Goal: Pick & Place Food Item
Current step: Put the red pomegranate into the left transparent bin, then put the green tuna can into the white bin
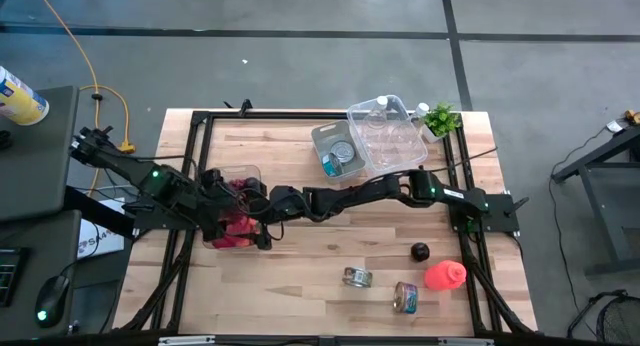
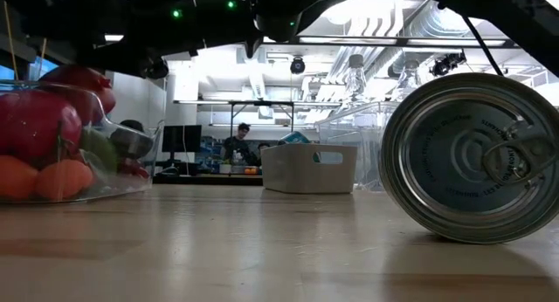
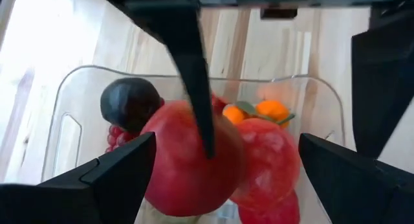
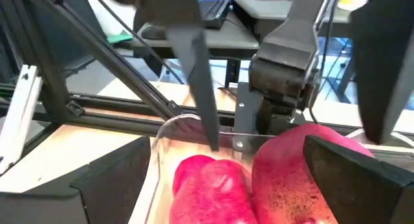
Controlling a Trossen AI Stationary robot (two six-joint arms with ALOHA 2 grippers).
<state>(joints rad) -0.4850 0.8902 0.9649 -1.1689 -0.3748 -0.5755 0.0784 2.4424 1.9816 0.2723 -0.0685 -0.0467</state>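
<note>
A clear bin point(image 1: 232, 214) on the table's left part holds red fruits, a dark round fruit point(image 3: 129, 102) and small oranges point(image 3: 272, 110). The low view shows it at the left point(image 2: 61, 145), resting on its base. My left gripper point(image 1: 215, 183) hangs open over the bin, its fingers on either side of a large red fruit point(image 3: 187, 159); its own midpoint is point(image 3: 226, 162). My right gripper point(image 1: 263, 210), reaching across from the right, is open point(image 4: 226, 169) at the bin's right side, above two red fruits point(image 4: 294, 169). I see no touch.
Two cans point(image 1: 357, 277) point(image 1: 405, 297), a dark fruit point(image 1: 420, 251) and a red-orange item point(image 1: 445, 275) lie near the table's near right corner. A grey bin point(image 1: 338, 151), a clear box with bottles point(image 1: 385, 131) and a green plant point(image 1: 440, 118) stand at the far edge. One can fills the low view's right point(image 2: 476, 158).
</note>
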